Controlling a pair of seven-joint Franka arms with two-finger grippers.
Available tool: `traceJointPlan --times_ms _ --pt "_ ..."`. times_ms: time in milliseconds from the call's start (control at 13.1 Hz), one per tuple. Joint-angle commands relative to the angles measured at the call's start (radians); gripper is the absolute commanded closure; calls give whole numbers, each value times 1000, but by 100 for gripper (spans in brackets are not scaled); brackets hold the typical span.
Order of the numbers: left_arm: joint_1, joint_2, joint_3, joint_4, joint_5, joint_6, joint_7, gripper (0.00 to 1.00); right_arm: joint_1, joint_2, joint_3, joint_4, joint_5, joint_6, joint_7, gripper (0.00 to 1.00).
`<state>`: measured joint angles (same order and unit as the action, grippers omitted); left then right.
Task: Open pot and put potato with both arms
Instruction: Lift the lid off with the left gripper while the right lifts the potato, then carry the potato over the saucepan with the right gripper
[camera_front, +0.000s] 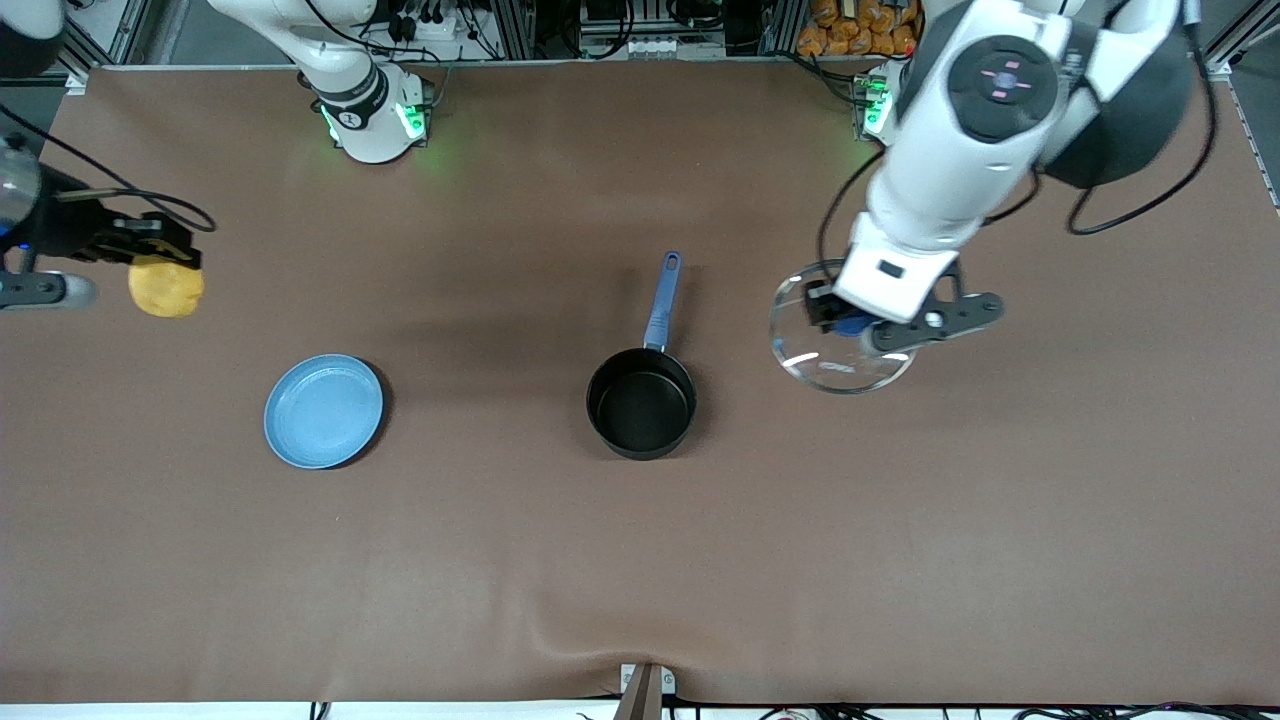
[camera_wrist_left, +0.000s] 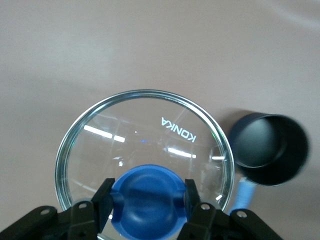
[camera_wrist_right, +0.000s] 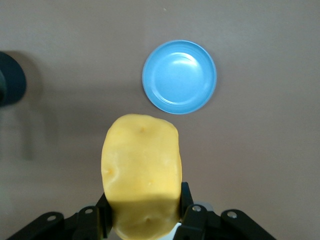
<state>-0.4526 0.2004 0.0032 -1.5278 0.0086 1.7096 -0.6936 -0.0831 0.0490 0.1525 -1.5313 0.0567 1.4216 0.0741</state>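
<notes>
While the left gripper (camera_front: 868, 325) held the lid (camera_front: 838, 335) by its knob at centre right of the frame, the right gripper (camera_front: 160, 262), clamped on the potato (camera_front: 166, 287), hung at far left; the open pot (camera_front: 641, 403) sat at centre.

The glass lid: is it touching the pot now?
Apart. In the front view the lid, held by the left gripper, hangs beside the open pot, with bare table between.
</notes>
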Motion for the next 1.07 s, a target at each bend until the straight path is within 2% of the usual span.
traceJointPlan --times_ms 0,459,689,842,995 --pt "69 -67 -5 -112 -7 15 107 100 60 15 76 17 -18 61 139 100" --pt "195 -67 -5 -224 -1 116 273 100 333 192 76 25 -29 269 528 100" --pt "236 -65 -5 -293 1 203 347 100 478 351 59 161 -34 338 698 100" --pt "241 -65 -5 -340 -1 264 376 100 583 457 -2 252 -38 359 740 100" --pt "265 -62 -6 -392 -1 344 404 100 666 531 -59 270 -37 419 740 100"
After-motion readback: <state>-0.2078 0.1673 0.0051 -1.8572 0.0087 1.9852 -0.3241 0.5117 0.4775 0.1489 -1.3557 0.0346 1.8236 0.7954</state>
